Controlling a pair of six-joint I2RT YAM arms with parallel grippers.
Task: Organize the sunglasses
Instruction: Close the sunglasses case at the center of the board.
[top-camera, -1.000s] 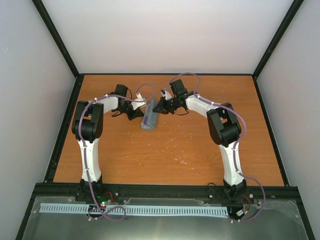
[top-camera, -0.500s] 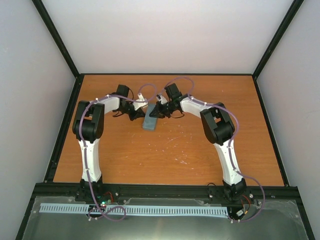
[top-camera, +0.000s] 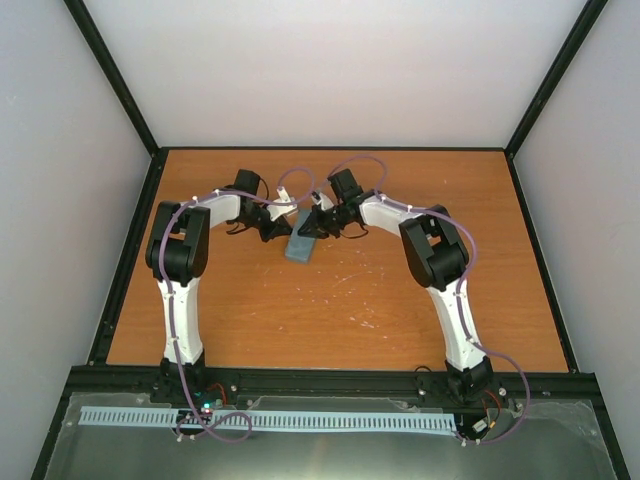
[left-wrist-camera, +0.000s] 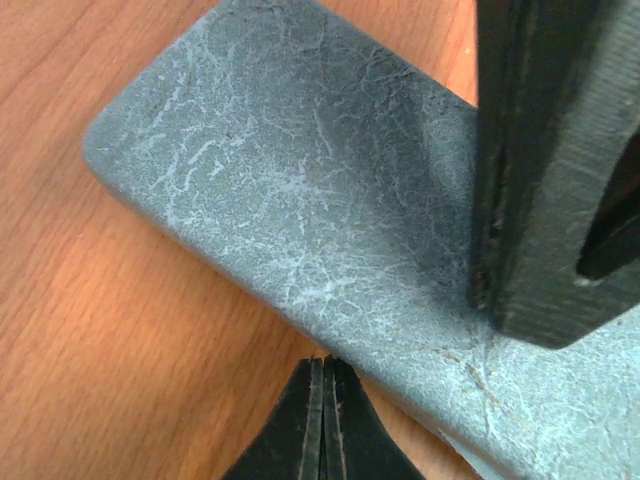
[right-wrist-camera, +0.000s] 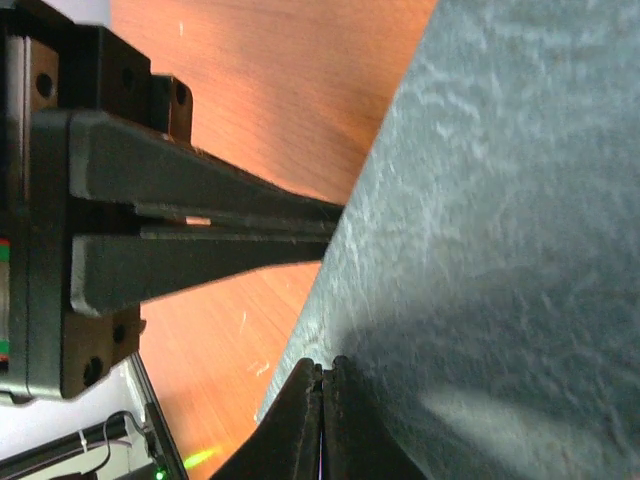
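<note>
The left gripper (left-wrist-camera: 322, 365) has its two fingers pressed flat together, and nothing is between them. The tips sit right at the long side of a blue-grey glasses case (left-wrist-camera: 290, 190). They touch it or nearly touch it; I cannot tell which. The case is shut and lies flat on the brown wooden table (left-wrist-camera: 90, 340). Its skin looks rough and cracked, with thin pale lines all over.

The right gripper (right-wrist-camera: 322, 365) also has its fingers pressed together, and it holds nothing. Its tips point at the top of the case, close to the edge. In the left wrist view, this gripper is a thick dark block standing on the case, on the far side from the left fingertips. It looks like it is touching the lid.

In the right wrist view, the left gripper's two long dark fingers come in from the side. Their tips meet right at the edge of the case.

From above, the case lies beside the left fingers and under the right fingers. The left fingers are on its left side and the right fingers reach over its top from the right. Both sets are near the middle of the case's length. The near end pokes out past the fingers, toward the bottom of the arms.

The sunglasses do not show in any view, so I cannot tell where they are.
</note>
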